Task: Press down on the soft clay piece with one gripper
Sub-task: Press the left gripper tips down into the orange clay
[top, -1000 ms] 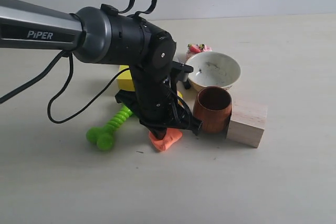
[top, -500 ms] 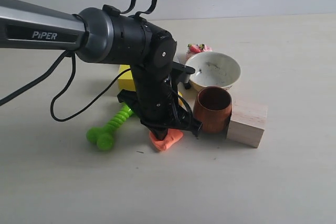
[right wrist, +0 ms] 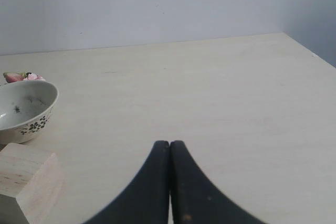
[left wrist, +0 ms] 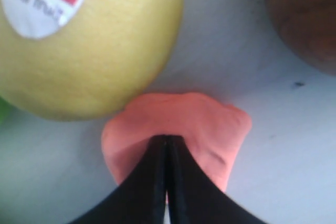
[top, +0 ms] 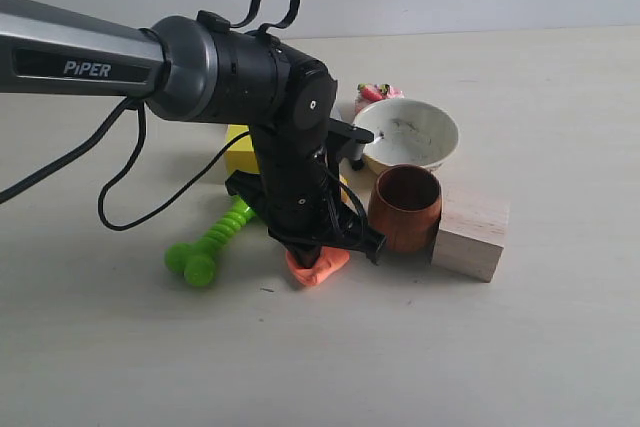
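The clay [top: 320, 265] lies lower centre of the exterior view on the counter [top: 480, 347], just beside the lemon [left wrist: 89, 45] & near the brown cup [top: 405, 209]. The left claw [left wrist: 166, 140], pressed together w/ nothing between, has its tip on the lump, apparently touching. Looks soft, light, matte, prob. a bit tacky. No grip needed: push straight down mid-lump. It may stick to the tip. The right claw [right wrist: 169, 144] is pressed together too, empty, well apart.
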